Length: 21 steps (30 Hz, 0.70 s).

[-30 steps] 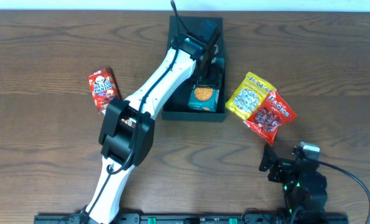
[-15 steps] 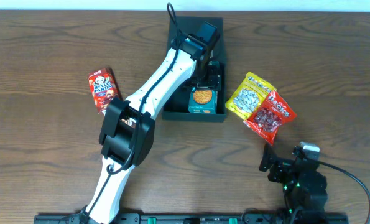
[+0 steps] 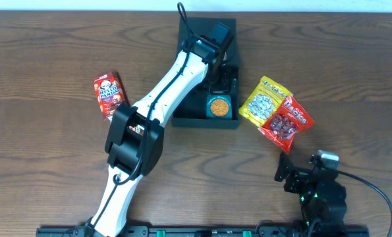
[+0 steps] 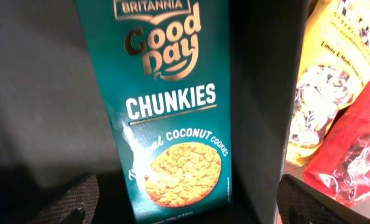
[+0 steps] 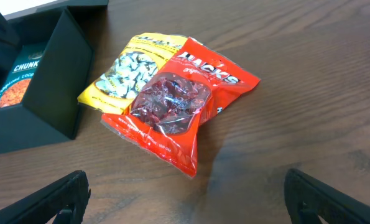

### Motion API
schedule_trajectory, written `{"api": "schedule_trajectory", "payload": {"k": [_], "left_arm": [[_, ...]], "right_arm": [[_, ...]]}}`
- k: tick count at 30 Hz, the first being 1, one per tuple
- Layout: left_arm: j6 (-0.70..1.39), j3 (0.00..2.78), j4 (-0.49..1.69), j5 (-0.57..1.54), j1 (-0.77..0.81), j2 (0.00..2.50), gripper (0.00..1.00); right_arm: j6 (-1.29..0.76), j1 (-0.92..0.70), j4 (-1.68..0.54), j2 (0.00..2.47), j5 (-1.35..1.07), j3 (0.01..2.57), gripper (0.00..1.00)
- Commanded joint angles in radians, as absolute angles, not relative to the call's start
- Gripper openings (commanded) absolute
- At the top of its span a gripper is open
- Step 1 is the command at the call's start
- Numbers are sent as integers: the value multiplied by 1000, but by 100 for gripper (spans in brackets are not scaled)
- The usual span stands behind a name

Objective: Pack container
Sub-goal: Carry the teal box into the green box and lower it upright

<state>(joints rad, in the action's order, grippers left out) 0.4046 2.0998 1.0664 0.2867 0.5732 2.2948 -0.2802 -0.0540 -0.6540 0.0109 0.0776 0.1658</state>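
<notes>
The left claw (image 3: 222,81) hangs over the dark teal-green square cardboard container (image 3: 196,122) and points down into it, its white arm reaching across the container's left wall. In the left wrist view the left claw (image 4: 185,205) stands wide. One dark fingertip (image 4: 45,202) sits at the lower left and the other at the lower right, with nothing gripped between them. Directly under it, between the two fingertips and apart from both, lies the smaller teal cardboard cookie box printed "Chunkies" (image 4: 172,112). The box (image 3: 218,105) lies flat, face up, on the container's dark floor (image 4: 41,93), at the end nearer the robot. Just past the container's right wall, to the right of this claw, a yellow plastic snack pouch (image 3: 259,99) lies on the brown wooden table (image 3: 51,52). A red plastic snack pouch (image 3: 286,122) overlaps its near edge. A red cardboard Hello Panda box (image 3: 109,95) lies well to the left of the claw, beyond the arm. The right claw (image 3: 293,172) sits low at the table's near edge, well apart from the container, with jaws spread wide and empty (image 5: 185,199). Ahead of it lie the red pouch (image 5: 172,106) on the yellow one (image 5: 125,68). The container's corner (image 5: 54,81) stands to its front left.
</notes>
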Motion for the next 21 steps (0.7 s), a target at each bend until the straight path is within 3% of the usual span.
{"api": "schedule_trajectory", "payload": {"k": [1, 2, 5, 8, 21], "left_arm": [[381, 2141, 1081, 206, 576, 2283, 89], [381, 2140, 1092, 177, 575, 2283, 84], [381, 2140, 1118, 82, 574, 2283, 41], [361, 2127, 1094, 35, 572, 2286, 6], [355, 2017, 1014, -11, 517, 2335, 6]], "right_arm": [[-268, -47, -654, 6, 78, 157, 99], [-268, -47, -654, 6, 78, 157, 99], [-268, -47, -654, 6, 78, 157, 99], [-268, -47, -654, 6, 78, 157, 99], [-268, -47, -654, 6, 78, 157, 99]]}}
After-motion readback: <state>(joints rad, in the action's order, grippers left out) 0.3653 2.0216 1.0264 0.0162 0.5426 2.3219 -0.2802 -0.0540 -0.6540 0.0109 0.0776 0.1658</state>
